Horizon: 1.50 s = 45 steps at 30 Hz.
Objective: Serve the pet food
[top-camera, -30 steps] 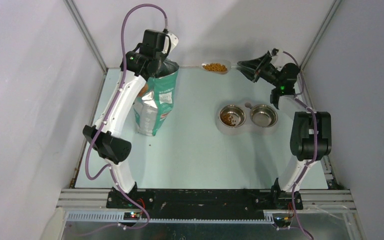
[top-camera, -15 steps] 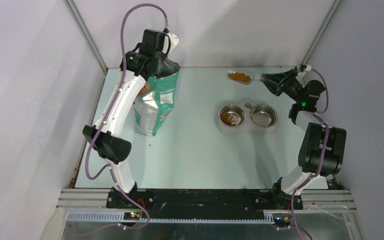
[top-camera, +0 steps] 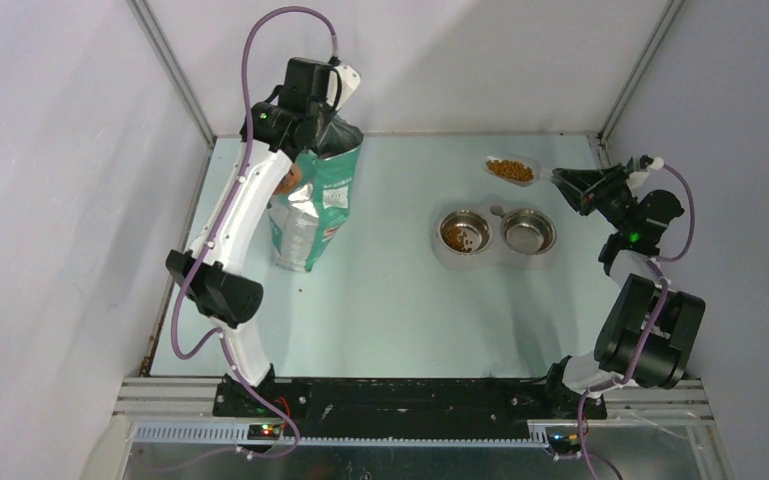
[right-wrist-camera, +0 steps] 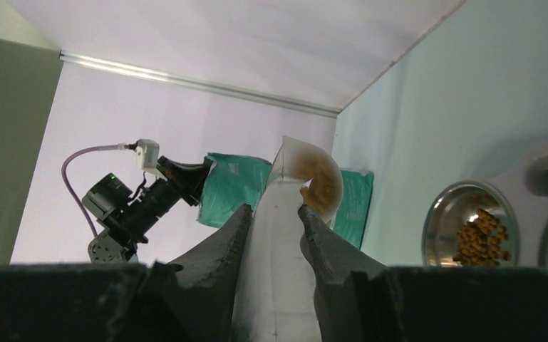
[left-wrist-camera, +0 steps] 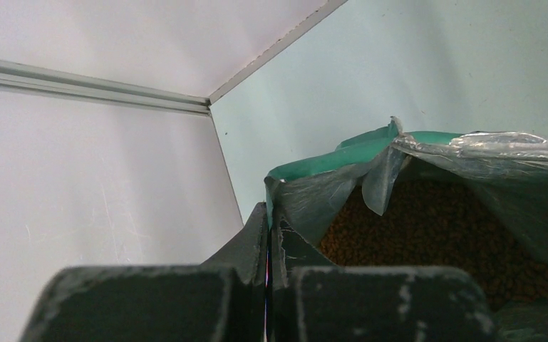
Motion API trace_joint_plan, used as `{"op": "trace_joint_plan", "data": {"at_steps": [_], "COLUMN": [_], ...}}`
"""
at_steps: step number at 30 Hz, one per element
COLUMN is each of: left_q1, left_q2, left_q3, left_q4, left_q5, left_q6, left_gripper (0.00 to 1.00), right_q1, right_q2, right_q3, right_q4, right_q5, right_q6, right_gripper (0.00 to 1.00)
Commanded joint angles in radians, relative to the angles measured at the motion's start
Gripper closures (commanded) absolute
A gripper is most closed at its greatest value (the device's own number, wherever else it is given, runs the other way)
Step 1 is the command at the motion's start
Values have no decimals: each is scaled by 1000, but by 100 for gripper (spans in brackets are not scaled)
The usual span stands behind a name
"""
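My right gripper [top-camera: 564,180] is shut on the handle of a clear plastic scoop [top-camera: 513,169] holding brown pet food [top-camera: 511,171], in the air behind the right steel bowl [top-camera: 528,231]. In the right wrist view the scoop [right-wrist-camera: 285,214] sits between my fingers, pet food [right-wrist-camera: 322,182] in its cup. The left steel bowl [top-camera: 465,233] holds some pet food [top-camera: 459,236]; the right bowl looks empty. My left gripper [top-camera: 322,112] is shut on the rim of the teal-green bag [top-camera: 312,205], holding it upright and open. The left wrist view shows the bag rim [left-wrist-camera: 306,171] pinched and pet food [left-wrist-camera: 435,228] inside.
Both bowls sit in a grey double-bowl holder [top-camera: 442,254] right of centre. The enclosure's back wall and right corner post [top-camera: 622,100] stand close behind the scoop. The right arm's elbow [top-camera: 650,330] hangs over the right table edge.
My right gripper has carried the filled scoop rightward and nearer, from the back centre to behind the right bowl. The left gripper and the bag have not moved.
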Motion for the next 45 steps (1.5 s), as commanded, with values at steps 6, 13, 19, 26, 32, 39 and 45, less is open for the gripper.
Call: {"op": "trace_joint_plan", "data": {"at_steps": [6, 13, 19, 26, 32, 39, 45], "left_q1": [4, 0, -4, -9, -9, -9, -9], "left_q2": [-9, -13, -12, -11, -16, -37, -62], "left_q3": [18, 16, 15, 10, -6, -45, -84], "left_q4": [110, 102, 105, 105, 110, 139, 158], "left_q5": [7, 9, 7, 6, 8, 5, 5], "left_q6": [37, 25, 27, 27, 27, 31, 27], "left_gripper": [100, 100, 100, 100, 100, 100, 100], "right_q1": [-116, -189, -248, -329, -367, -403, -416], "right_q2": [-62, -94, -115, -126, -138, -149, -134], "right_q3": [-84, -151, -199, -238, -246, -244, -215], "right_q4": [40, 43, 32, -24, -160, -332, -512], "right_q5": [-40, -76, -95, -133, -159, -164, -144], "right_q6": [-56, -73, -101, -189, -335, -518, -680], "right_gripper": [100, 100, 100, 100, 100, 100, 100]}}
